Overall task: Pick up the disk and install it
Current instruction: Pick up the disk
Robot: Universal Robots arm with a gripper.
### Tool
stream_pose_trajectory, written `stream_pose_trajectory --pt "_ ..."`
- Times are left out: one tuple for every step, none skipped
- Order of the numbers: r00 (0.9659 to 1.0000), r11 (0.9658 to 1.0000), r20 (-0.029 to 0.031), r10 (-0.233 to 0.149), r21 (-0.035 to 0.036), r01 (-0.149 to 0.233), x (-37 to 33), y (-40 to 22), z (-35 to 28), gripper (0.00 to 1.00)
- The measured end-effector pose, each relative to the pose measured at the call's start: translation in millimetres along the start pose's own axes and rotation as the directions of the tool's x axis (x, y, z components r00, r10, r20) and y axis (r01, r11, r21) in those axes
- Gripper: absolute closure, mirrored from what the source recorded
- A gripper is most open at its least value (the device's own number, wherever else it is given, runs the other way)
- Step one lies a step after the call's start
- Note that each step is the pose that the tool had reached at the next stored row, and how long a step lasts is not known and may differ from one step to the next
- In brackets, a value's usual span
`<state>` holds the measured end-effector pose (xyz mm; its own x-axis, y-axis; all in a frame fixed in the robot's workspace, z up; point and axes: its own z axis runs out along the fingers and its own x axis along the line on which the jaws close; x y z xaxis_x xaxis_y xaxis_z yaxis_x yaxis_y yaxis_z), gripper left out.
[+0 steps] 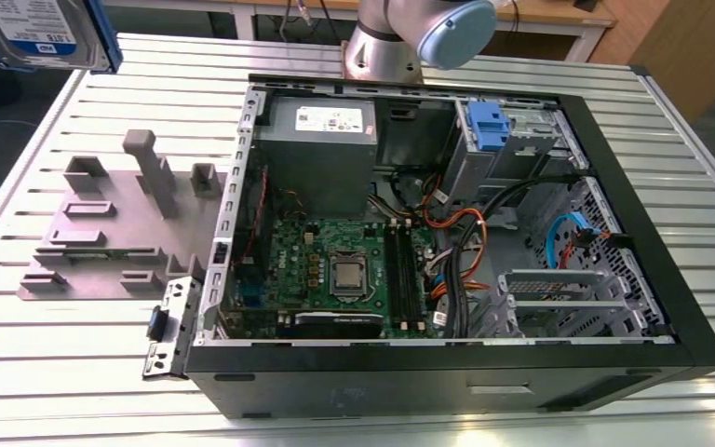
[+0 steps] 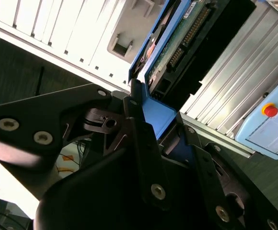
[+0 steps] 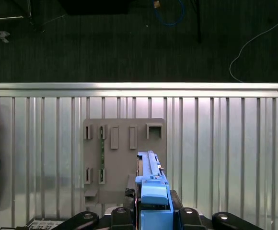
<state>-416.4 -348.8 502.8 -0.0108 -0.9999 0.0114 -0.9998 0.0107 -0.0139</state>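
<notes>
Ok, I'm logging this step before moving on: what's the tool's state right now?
Tool: closed, holding the disk.

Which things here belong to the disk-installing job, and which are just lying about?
Job in hand:
the disk, held aloft
the gripper, shut on it
the open computer case

Lying about:
the grey fixture plate
the pendant with a red button
</notes>
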Motion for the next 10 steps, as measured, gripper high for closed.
stream_pose_trajectory --pt "1.0 1.0 -0.0001 0.0 0.0 0.0 0.2 -0.1 0.0 0.64" --pt "1.0 1.0 0.0 0.0 0.0 0.0 0.2 -0.2 0.0 0.64" --pt "1.0 1.0 0.0 0.0 0.0 0.0 0.2 -0.4 0.0 0.64" --pt "1.0 1.0 0.0 0.0 0.0 0.0 0.2 -0.6 0.1 0.64" --pt "1.0 1.0 0.0 0.0 0.0 0.0 0.2 -0.7 0.1 0.64" --pt "1.0 1.0 0.0 0.0 0.0 0.0 0.4 -1.9 0.1 0.64" --pt "1.0 1.0 0.0 0.0 0.0 0.0 0.4 -3.1 0.1 0.64" --pt "1.0 1.0 0.0 0.0 0.0 0.0 0.4 -3.2 0.2 0.64" --pt "1.0 1.0 0.0 0.0 0.0 0.0 0.4 -3.4 0.2 0.64" --pt "1.0 1.0 0.0 0.0 -0.0001 0.0 0.4 -3.6 0.1 0.64"
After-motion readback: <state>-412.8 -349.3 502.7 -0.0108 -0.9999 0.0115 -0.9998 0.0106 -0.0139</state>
